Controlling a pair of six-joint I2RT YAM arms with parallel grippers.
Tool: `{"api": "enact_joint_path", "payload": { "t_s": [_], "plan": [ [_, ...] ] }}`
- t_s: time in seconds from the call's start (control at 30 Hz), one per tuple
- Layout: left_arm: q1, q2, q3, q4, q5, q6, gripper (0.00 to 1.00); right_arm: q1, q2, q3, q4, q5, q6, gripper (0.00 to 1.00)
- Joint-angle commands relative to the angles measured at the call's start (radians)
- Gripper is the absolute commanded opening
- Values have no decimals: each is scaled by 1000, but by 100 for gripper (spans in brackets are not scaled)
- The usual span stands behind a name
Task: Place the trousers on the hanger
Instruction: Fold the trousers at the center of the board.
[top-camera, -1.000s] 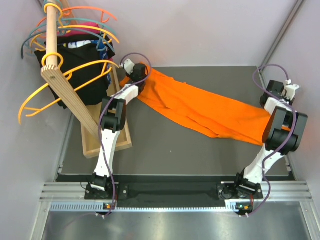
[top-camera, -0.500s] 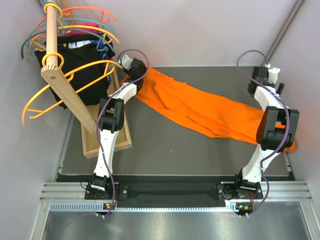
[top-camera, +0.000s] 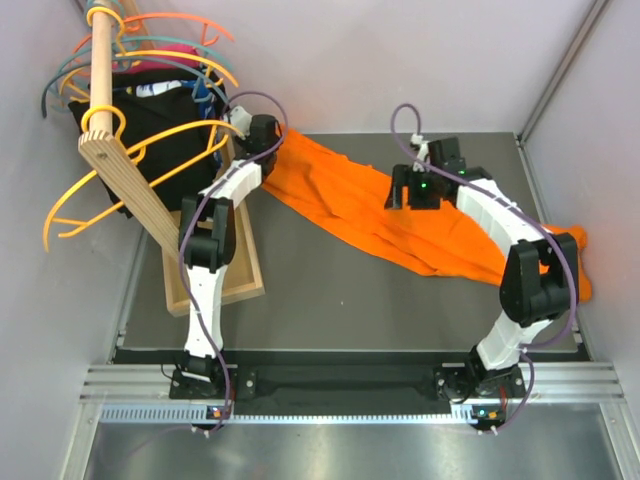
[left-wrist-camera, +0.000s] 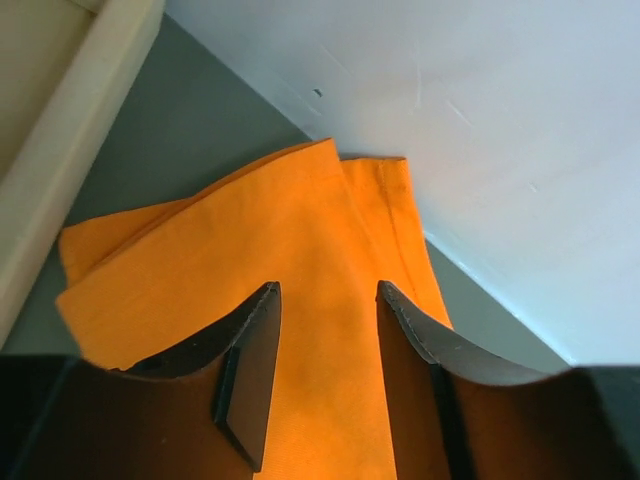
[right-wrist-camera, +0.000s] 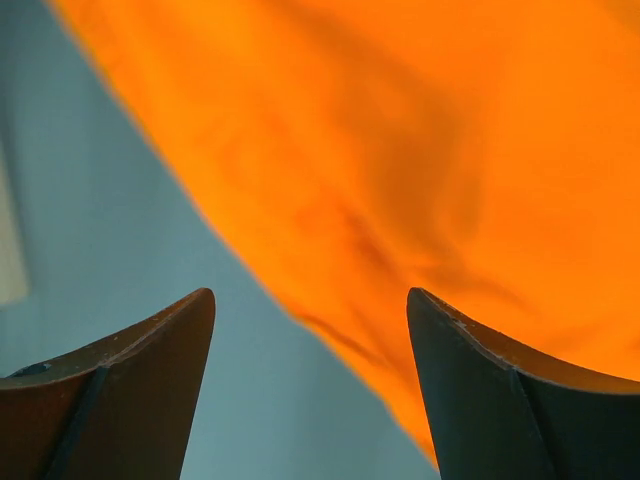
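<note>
Trousers (top-camera: 340, 200) lie spread on the table (top-camera: 330, 290), long axis slanting from far left to near right, the far-left end nearest the hanger (top-camera: 180, 129) up on its rod (top-camera: 100, 70). The left gripper (left-wrist-camera: 327, 290) hovers there, jaws parted, empty; the right gripper (right-wrist-camera: 310, 295), wide open, hangs over mid-length. Only the top view shows the hanger; wrist views show cloth but no hanger.
</note>
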Motion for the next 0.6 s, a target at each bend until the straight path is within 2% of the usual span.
{"api": "enact_joint_path", "payload": {
  "t_s": [0.0,0.33,0.47,0.57],
  "plan": [
    [13,-60,2,-98,-6,-14,49,62,1,20,10,-157,-15,77],
    [8,-80,6,-318,-185,-5,50,114,60,17,-53,-115,-42,75],
    [10,-54,61,-398,-171,-49,51,116,72,19,-62,-111,-31,75],
    [10,-54,56,-399,-174,-65,53,119,78,16,-64,-110,-29,75]
  ]
}}
